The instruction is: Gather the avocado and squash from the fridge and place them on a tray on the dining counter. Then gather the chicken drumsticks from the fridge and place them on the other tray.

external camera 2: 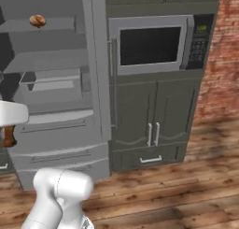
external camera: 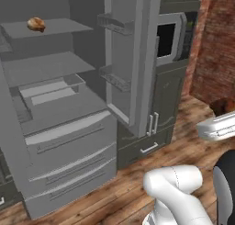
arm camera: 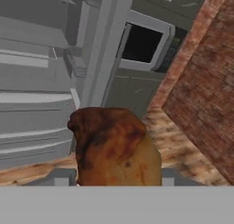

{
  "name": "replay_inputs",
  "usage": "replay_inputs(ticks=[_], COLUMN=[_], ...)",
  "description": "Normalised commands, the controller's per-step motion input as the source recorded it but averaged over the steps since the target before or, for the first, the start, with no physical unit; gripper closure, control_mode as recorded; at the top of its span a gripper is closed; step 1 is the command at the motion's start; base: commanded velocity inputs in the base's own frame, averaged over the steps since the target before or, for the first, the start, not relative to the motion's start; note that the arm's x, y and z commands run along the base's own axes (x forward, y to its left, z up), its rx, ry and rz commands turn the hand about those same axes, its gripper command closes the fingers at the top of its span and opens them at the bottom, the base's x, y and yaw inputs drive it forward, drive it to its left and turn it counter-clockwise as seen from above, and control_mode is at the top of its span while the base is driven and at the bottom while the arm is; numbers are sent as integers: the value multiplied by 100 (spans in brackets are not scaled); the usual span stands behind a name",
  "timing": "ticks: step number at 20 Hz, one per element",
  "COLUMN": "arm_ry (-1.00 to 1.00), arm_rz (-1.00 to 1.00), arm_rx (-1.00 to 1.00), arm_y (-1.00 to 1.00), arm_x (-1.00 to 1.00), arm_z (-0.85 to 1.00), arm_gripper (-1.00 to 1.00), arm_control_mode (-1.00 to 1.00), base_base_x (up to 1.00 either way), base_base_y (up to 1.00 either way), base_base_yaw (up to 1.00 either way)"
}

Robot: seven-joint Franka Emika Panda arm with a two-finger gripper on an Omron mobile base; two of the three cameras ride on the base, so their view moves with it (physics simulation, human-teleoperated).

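My gripper (arm camera: 114,179) is shut on a reddish-brown chicken drumstick (arm camera: 114,143), which bulks large between the two fingertips in the hand view. From the left base view the held drumstick (external camera: 223,104) sits at the far right edge, just beyond my white hand. From the right base view the same drumstick (external camera 2: 8,137) hangs at the far left edge, in front of the fridge drawers. Another golden-brown drumstick (external camera: 36,24) lies on the upper shelf of the open fridge, and the right base view has this drumstick (external camera 2: 37,20) at the top left. I am well away from that shelf.
The fridge (external camera: 69,141) stands open, its door (external camera: 131,63) with bins swung out toward the middle. A built-in microwave (external camera 2: 149,46) sits above grey cabinets (external camera 2: 149,120). A brick wall (external camera: 215,49) rises on the right, over a wooden floor (external camera 2: 177,186).
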Motion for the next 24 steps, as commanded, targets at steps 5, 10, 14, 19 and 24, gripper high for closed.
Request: replay_inputs(ticks=[5,10,14,19,24], arm_ry=[0,0,0,0,0], arm_rz=[0,0,0,0,0], arm_rx=[0,0,0,0,0], arm_y=[0,0,0,0,0], arm_x=[0,0,0,0,0], arm_z=[0,0,0,0,0], arm_gripper=[100,100,100,100,100], arm_control_mode=[100,100,100,100,100], base_base_x=[-20,0,0,3,8], base_base_y=[-54,-57,-64,-56,-55], base_base_yaw=[-51,-56,-47,-49,-47])
